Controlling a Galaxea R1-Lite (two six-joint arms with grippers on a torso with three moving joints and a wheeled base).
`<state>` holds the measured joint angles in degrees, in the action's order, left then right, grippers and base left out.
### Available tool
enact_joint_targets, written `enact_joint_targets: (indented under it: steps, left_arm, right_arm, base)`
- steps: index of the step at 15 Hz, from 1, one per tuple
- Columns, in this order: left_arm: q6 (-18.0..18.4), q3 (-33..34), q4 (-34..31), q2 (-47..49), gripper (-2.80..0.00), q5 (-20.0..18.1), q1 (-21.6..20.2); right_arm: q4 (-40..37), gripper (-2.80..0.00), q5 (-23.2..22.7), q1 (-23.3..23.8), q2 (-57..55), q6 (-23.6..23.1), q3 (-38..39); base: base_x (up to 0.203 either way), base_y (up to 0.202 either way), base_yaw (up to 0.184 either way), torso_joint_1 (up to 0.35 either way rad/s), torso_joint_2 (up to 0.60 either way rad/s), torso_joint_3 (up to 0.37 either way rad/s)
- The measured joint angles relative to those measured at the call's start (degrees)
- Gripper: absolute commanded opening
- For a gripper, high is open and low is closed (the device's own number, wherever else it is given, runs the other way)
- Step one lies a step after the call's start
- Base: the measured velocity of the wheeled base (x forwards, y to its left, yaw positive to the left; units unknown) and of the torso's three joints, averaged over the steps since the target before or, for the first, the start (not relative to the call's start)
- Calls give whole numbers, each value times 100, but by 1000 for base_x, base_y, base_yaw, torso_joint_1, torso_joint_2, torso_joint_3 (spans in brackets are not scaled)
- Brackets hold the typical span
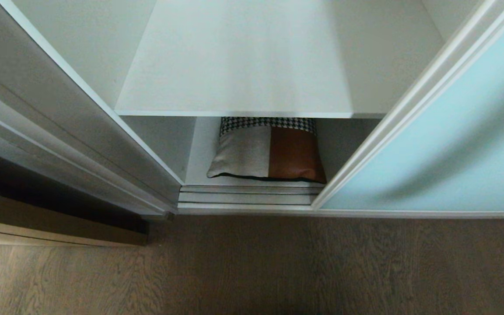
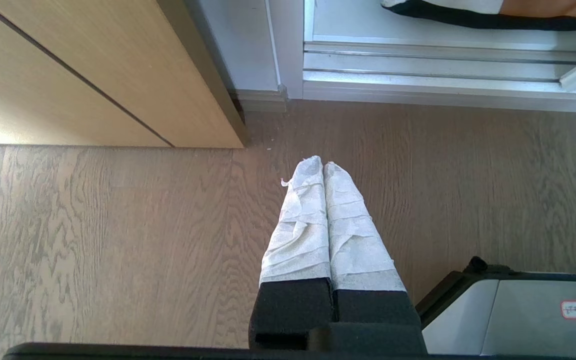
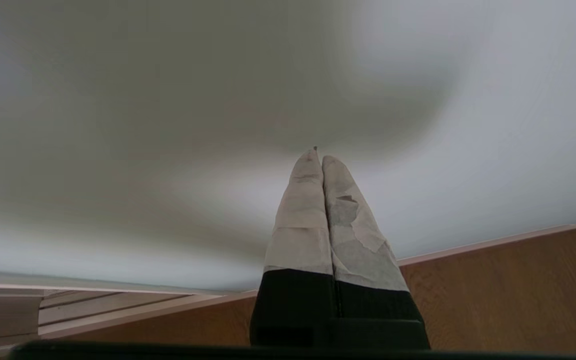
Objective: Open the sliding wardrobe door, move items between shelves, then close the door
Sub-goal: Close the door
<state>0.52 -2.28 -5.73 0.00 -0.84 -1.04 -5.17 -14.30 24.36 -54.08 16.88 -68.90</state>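
The sliding wardrobe door (image 1: 444,144), a frosted pale-blue panel in a slim pale frame, stands at the right with the wardrobe open beside it. Inside, a patchwork cushion (image 1: 269,153) lies on the bottom board under a white shelf (image 1: 243,74); its dark edge also shows in the left wrist view (image 2: 493,12). Neither gripper shows in the head view. My right gripper (image 3: 318,159) is shut and empty, its tips close against the frosted door (image 3: 168,125); whether they touch it I cannot tell. My left gripper (image 2: 323,167) is shut and empty, hanging over the wood floor.
The metal floor track (image 1: 245,194) runs along the wardrobe's front edge. A tan wood door (image 2: 93,75) stands to the left of the opening. Part of the robot's base (image 2: 518,315) lies beside the left gripper. Wood floor (image 1: 278,262) stretches before the wardrobe.
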Motion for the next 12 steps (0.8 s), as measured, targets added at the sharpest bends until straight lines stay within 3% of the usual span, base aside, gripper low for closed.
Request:
enact_joint_targets:
  steps: [12]
  left_arm:
    - [0,0,2,0,-280,-1,0]
  right_arm:
    - [200,-280,17,-326,-295,11,16]
  base:
    - [0,0,0,0,0,0]
